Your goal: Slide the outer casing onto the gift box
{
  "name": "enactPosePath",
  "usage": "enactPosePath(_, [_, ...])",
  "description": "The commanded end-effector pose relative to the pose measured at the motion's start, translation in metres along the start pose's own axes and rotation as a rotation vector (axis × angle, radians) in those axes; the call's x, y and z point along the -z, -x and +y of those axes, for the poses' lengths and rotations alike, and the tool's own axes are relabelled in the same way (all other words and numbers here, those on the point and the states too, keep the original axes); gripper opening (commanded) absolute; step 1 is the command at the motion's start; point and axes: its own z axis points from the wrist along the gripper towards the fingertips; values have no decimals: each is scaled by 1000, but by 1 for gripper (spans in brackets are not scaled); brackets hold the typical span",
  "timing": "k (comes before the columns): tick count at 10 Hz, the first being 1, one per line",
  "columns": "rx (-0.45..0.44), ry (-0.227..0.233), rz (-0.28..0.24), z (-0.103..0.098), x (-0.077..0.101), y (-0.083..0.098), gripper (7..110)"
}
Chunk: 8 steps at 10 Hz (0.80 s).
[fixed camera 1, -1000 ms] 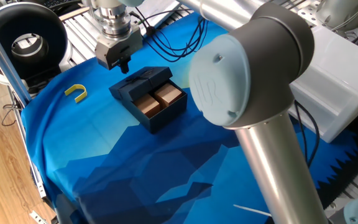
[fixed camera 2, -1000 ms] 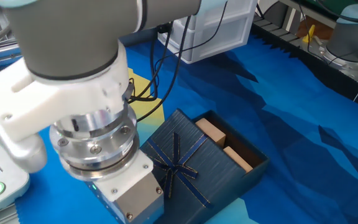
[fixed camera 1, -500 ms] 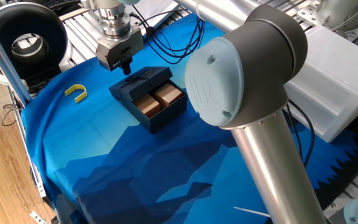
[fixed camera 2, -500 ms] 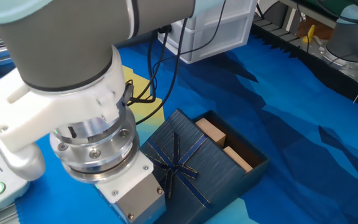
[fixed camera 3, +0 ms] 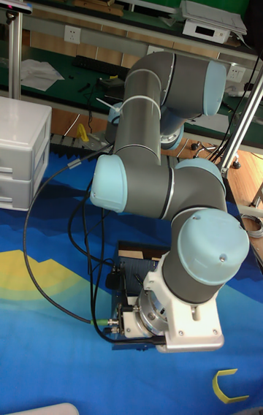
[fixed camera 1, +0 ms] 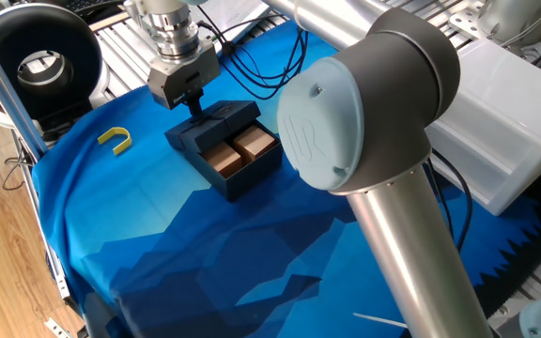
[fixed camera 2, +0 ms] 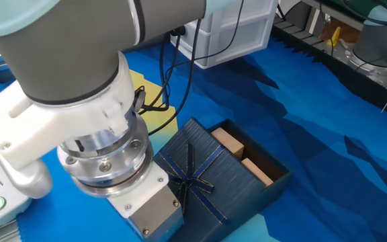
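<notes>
The outer casing, dark navy with a thin ribbon bow, sits partway over the gift box. At the tray's uncovered end two tan blocks still show, also visible as tan blocks in the other fixed view. My gripper points down at the casing's far edge, its dark fingers together and holding nothing; contact with the casing is unclear. In the other fixed view only the gripper's silver body shows, beside the casing. The tall fixed view has the arm covering most of the box.
A yellow U-shaped piece lies on the blue cloth left of the box. Black cables run behind it. A white drawer unit and a white case stand at the table's edges. The large arm elbow looms over the right side.
My gripper has shifted slightly right and toward the casing's far edge. The casing and the gift box look unmoved.
</notes>
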Motion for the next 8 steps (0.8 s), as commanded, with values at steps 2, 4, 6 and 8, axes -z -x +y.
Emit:
enactPosePath(2, [12,22,9,1,0,-5,7])
enactPosePath(4, [17,26,15,1,3,-8,7])
enactPosePath(6, [18,29,16,2,4,-8,7])
enactPosePath(8, [20,36,19,3,7,-10,7])
